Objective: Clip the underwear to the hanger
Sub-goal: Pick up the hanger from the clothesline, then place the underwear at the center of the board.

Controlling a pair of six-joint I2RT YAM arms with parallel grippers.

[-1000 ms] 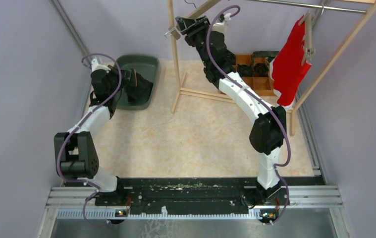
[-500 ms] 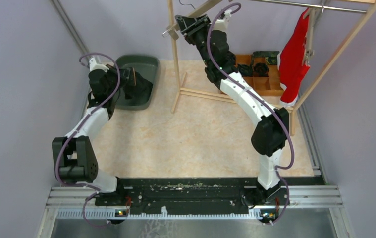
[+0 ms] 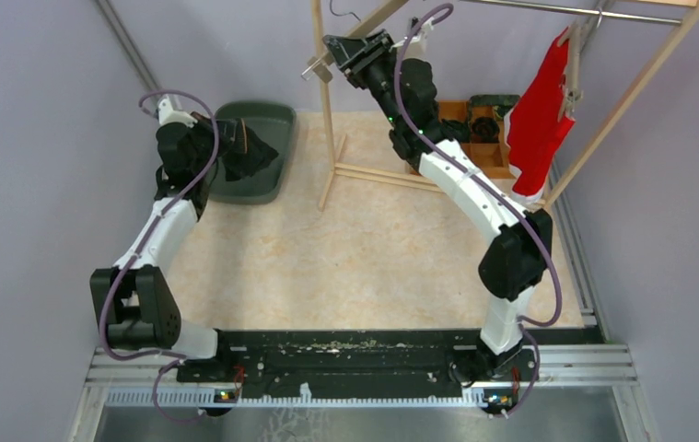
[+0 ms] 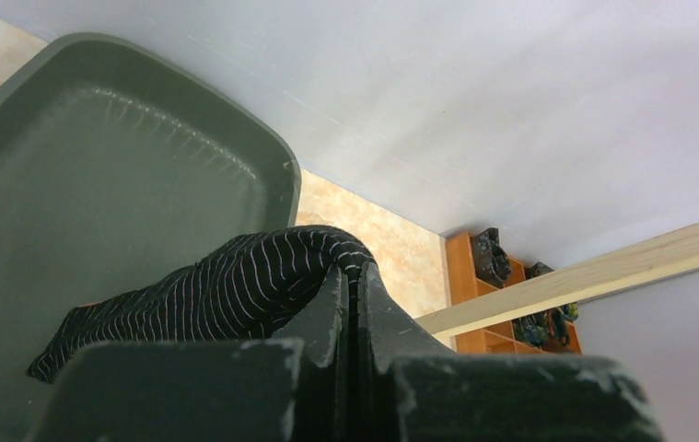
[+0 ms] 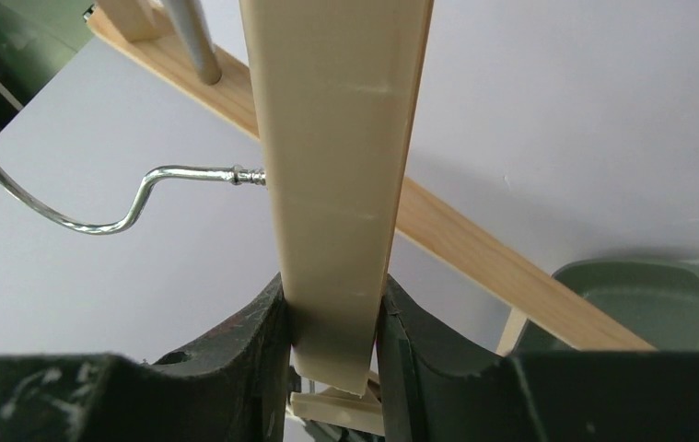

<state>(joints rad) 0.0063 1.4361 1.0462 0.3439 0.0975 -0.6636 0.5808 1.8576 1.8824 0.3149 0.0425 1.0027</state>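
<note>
Flanking the wooden rack [image 3: 329,138], the bent left arm is hovering over the green tray [image 3: 272,118] at upper left and the right arm is stretching high at top centre, the right gripper [image 5: 332,313] clamping the cream hanger [image 5: 336,166], the left gripper [image 4: 353,304] pinching the striped underwear [image 4: 226,295].

I have the middle of the desk [image 3: 355,258] bare from 6 o'clock up to the foot rails of the wooden rack [image 3: 327,110], free for a hand to cross. At 12 to 2 o'clock that rack's uprights bar the way, a red garment [image 3: 539,129] hanging inside, and the green tray [image 3: 272,115] fills 10 o'clock against the left wall [image 3: 41,138]. My right arm [image 3: 460,184] slants from 5 o'clock to 12, its right hand [image 3: 334,53] up at the rack's top.
</note>
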